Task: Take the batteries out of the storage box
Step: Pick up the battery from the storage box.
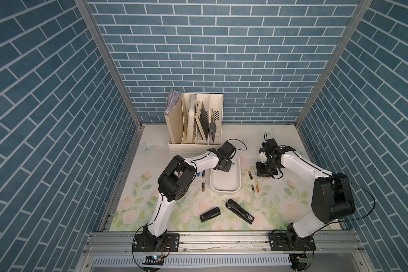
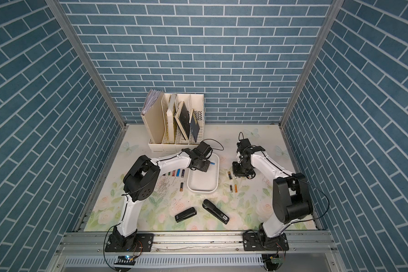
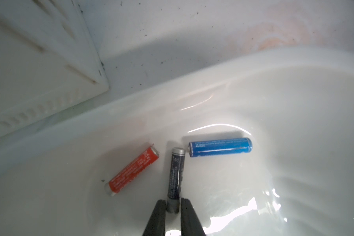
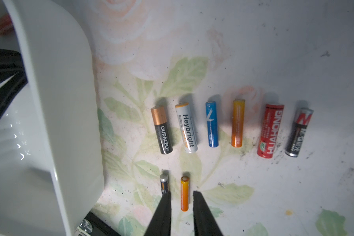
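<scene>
The white storage box (image 1: 224, 191) lies mid-table. In the left wrist view, three batteries rest on its floor: an orange-red one (image 3: 132, 170), a blue one (image 3: 220, 147) and a dark one with silver ends (image 3: 176, 173). My left gripper (image 3: 173, 204) is down inside the box, shut on the near end of the dark battery. Right of the box, my right gripper (image 4: 182, 195) hangs low over the table, open. A small orange battery (image 4: 184, 183) lies between its fingers with a gap on each side. A dark blue battery (image 4: 164, 182) lies just outside one finger.
A row of several batteries (image 4: 212, 124) lies on the floral mat beyond the right gripper. More batteries (image 2: 174, 173) lie left of the box, near dark marks on the mat. Two black staplers (image 1: 210, 214) (image 1: 239, 211) lie near the front. A cream file holder (image 1: 194, 122) stands behind.
</scene>
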Motion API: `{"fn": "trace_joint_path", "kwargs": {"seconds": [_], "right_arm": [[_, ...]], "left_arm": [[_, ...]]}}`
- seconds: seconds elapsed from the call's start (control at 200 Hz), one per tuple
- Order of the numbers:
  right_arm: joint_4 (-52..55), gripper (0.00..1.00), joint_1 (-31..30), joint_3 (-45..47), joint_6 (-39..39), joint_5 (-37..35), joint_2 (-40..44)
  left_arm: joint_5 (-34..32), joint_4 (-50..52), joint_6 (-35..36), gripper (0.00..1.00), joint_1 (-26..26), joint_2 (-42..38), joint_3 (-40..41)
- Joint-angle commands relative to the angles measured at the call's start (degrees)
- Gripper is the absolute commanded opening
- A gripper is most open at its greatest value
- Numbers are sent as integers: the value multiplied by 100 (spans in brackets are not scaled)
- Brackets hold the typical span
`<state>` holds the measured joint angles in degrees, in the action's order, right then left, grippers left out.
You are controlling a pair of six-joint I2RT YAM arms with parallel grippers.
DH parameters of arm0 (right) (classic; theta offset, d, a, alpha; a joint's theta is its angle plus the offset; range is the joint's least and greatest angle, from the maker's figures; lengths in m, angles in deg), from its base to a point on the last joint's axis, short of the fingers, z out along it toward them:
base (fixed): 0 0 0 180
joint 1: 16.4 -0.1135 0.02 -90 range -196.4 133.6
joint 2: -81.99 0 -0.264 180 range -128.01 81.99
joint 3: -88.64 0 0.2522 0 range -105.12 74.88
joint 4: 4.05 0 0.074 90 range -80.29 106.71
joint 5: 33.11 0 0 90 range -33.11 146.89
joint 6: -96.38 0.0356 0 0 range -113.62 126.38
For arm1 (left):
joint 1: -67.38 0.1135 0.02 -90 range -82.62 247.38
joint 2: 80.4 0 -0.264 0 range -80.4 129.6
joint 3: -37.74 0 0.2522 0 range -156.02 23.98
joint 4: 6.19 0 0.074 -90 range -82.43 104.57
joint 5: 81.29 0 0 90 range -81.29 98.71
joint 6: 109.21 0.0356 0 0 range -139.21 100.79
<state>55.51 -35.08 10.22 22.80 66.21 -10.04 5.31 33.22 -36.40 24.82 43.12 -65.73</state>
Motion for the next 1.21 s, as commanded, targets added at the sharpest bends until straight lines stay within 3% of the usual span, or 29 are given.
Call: {"fn": "trace_joint_path", "kwargs": {"seconds": [0.0,0.365,0.67,0.86,1.2], "right_arm": [[12,23,23,-63,-166,54,45],[39,23,24,-76,-184,59,18],[50,23,59,-100,-218,65,-35],[10,23,67,-82,-219,80,-44],[-67,23,72,-125,-197,150,-37]], "left_arm": [[-20,98,-71,21,-17,-113,78],[-51,168,22,23,-15,312,-351],[-20,287,38,18,-15,554,-652],[-20,326,41,14,-19,495,-611],[-73,432,-101,14,-15,1,-378]]}}
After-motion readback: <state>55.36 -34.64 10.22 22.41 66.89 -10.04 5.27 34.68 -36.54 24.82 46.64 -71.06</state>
